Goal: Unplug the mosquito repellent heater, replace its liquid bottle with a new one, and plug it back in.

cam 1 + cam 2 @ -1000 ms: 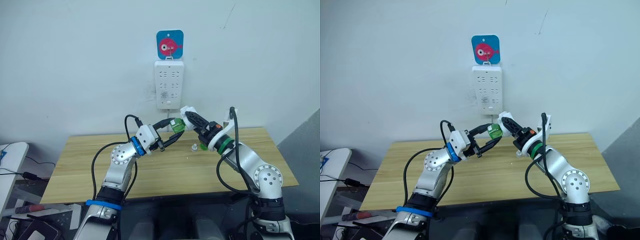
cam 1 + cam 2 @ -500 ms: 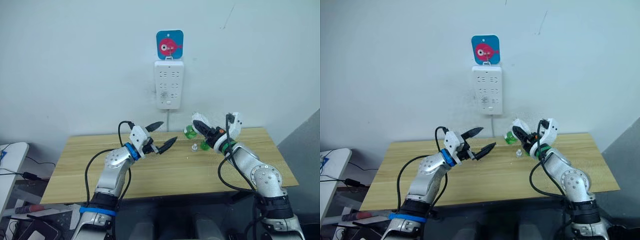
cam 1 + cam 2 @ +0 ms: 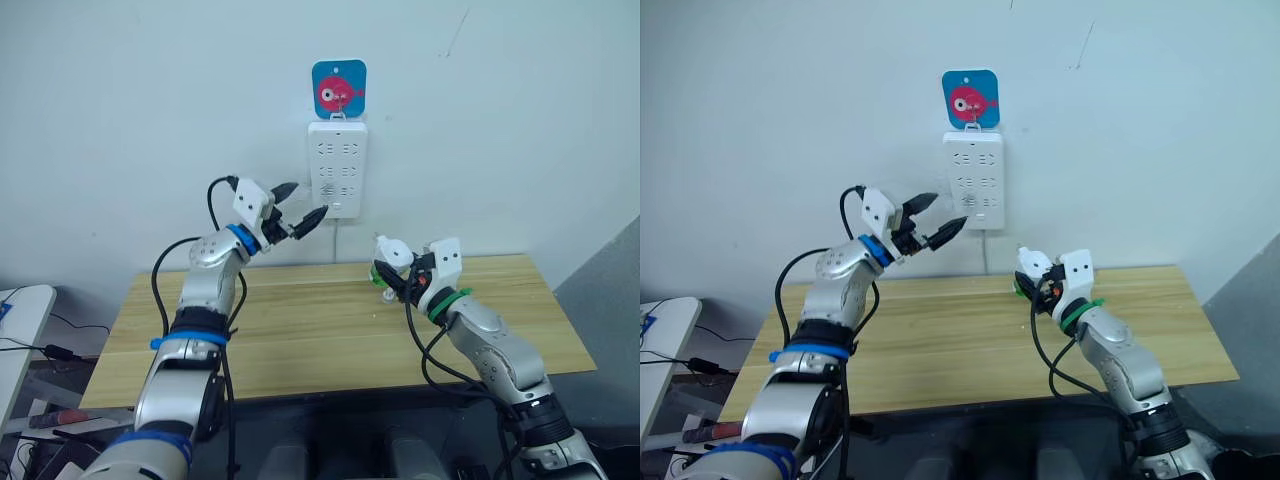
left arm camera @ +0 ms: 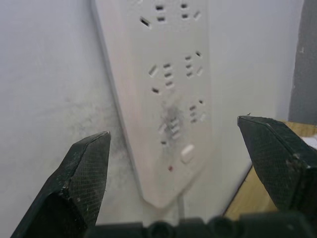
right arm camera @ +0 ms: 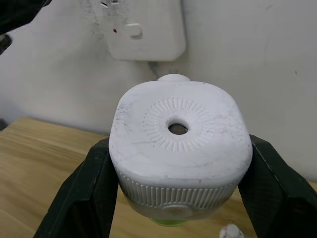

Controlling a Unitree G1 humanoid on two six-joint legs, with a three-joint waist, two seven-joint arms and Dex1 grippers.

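Right fingers (image 5: 74, 198) clamp heater (image 5: 178, 148) — left fingers (image 4: 84, 173) spread.

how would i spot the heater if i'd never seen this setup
Start at the white power strip on the wall under the blue fish sticker, then drop down and to the robot's right, just above the wooden table. The heater is the small rounded white block clamped in the right gripper. Its ribbed top has a centre hole, and green shows underneath.
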